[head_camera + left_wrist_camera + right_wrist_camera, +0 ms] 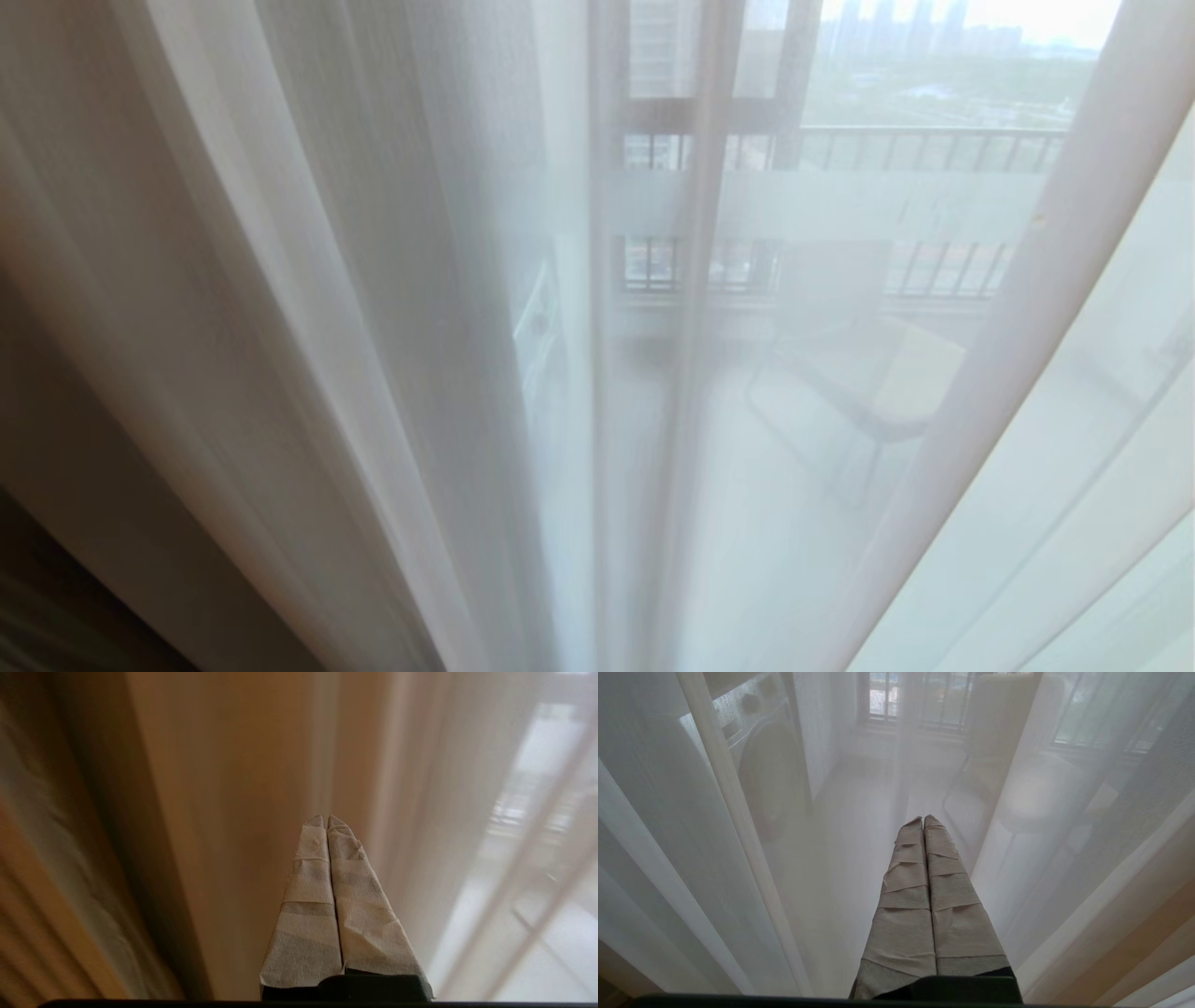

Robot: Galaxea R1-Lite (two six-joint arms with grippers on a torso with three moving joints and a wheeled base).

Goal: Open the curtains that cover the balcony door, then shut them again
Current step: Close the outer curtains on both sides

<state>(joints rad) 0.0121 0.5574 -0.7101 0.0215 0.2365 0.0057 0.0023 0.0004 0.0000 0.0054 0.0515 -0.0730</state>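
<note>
Left wrist view: left claw [325,820] clenched, empty; curtains [224,788] hang just ahead of its tips. Right claw [923,820] clenched, facing sheer. Cloth prob. soft, light, slippery: pinch a pleat edge, opaque layer w/ sheer.

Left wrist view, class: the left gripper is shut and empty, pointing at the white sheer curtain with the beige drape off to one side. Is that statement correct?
Not quite. In the left wrist view the left gripper is shut and empty, but it points at the thick beige drape; the white sheer curtain hangs off to one side, not the other way round.
</note>
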